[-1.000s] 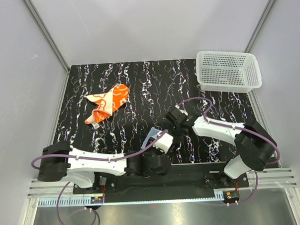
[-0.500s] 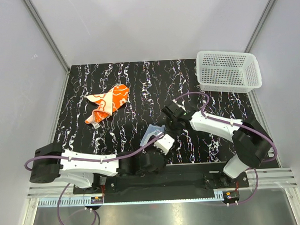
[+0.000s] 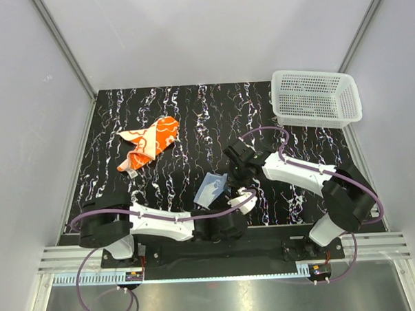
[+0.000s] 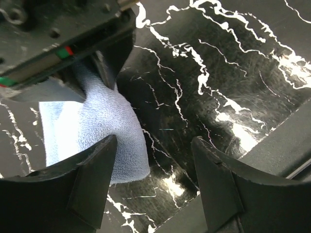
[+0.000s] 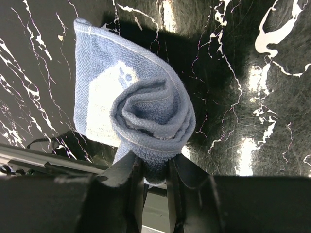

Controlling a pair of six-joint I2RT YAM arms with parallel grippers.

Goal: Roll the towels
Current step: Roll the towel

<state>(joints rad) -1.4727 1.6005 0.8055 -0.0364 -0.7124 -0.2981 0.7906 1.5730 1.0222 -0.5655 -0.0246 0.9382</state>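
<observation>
Top camera looking down, both wrist cameras close, sharing blue towel point(image 5: 146, 111)

The orange patterned cloth towel point(image 3: 151, 150) lies left of centre, the light blue cloth towel point(image 3: 212, 190) centre-front, the white plastic mesh basket point(image 3: 316, 116) in the far right corner.

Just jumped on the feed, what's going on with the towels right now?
The right gripper has its fingers pinched on the blue towel, which is wound into a loose roll near the front middle of the table. The left gripper is open right next to it, not gripping anything. The orange towel lies crumpled and unrolled farther back on the left, with no arm near it. The basket sits at the far right corner.
</observation>
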